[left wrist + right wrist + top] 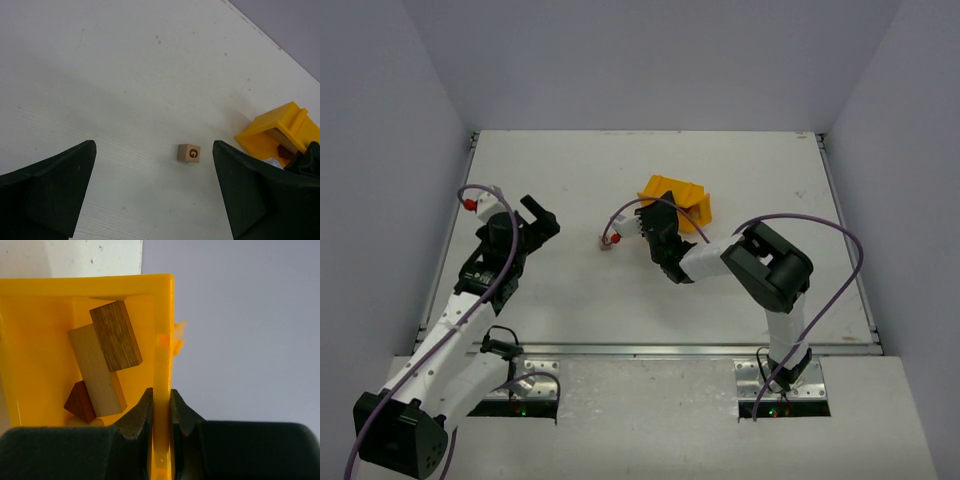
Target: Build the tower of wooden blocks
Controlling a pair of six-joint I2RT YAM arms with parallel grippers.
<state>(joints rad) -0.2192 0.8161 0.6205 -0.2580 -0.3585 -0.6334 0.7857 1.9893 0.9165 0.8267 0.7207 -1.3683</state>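
Observation:
No stacked tower shows. A pale-tan plank [97,370], a brown block [116,335] and a dark reddish wedge [80,402] lie loose inside the yellow bin [162,340]. My right gripper [161,407] is shut on the bin's side wall, one finger inside and one outside. In the top view the bin [675,200] sits tilted at mid-table with the right gripper [655,228] at its near-left side. A small pale cube marked G [189,153] lies on the table ahead of my left gripper [154,150], which is open and empty above the table.
The cube [608,242] lies just left of the right gripper in the top view, and the left gripper [542,218] is farther left. The bin's corner [270,132] shows at the right of the left wrist view. Walls enclose the white table [760,160].

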